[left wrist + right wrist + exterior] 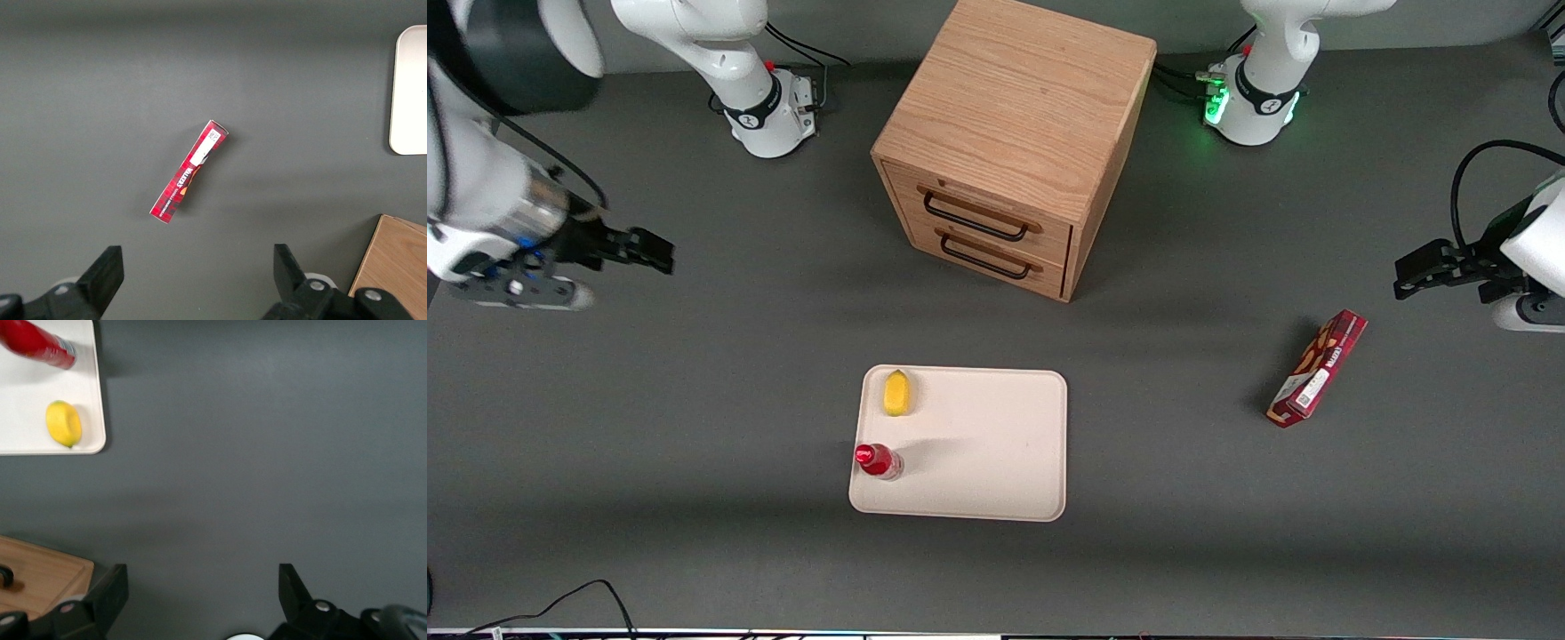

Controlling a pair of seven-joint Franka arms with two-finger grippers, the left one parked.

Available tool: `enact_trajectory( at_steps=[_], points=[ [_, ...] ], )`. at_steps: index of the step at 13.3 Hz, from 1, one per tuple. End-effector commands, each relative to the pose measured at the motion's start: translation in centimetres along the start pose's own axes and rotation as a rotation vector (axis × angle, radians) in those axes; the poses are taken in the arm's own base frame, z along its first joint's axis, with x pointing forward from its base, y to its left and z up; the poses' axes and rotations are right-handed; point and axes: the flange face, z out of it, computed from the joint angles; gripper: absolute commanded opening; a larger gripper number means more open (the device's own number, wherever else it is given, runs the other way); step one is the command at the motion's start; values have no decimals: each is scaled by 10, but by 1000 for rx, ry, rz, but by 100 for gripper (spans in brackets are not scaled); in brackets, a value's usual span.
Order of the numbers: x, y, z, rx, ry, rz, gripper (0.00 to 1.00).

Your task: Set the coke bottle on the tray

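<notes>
The coke bottle (879,460) is standing upright on the tray (996,444), right by the rim on the working arm's side, close to the corner nearest the front camera. That is looking like the weak spot: it is sitting so near the rim that a nudge to the tray could be tipping it off onto the table. A yellow lemon-like fruit (896,393) is lying on the tray too, farther from the front camera than the bottle. The gripper (640,250) is hanging well apart from the tray, toward the working arm's end, fingers spread wide and holding nothing.
</notes>
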Motion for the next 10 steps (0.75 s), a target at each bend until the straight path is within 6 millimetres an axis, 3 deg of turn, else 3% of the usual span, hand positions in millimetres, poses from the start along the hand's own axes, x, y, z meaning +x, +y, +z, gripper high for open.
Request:
enact_trajectory(
  at_steps=[1, 2, 5, 10],
  points=[
    [-36, 46, -15, 42, 23, -21, 100],
    [-36, 58, -19, 51, 30, 7, 100],
    [-27, 61, -32, 79, 55, -10, 100],
    [-22, 49, -29, 65, 50, -27, 100]
  ],
)
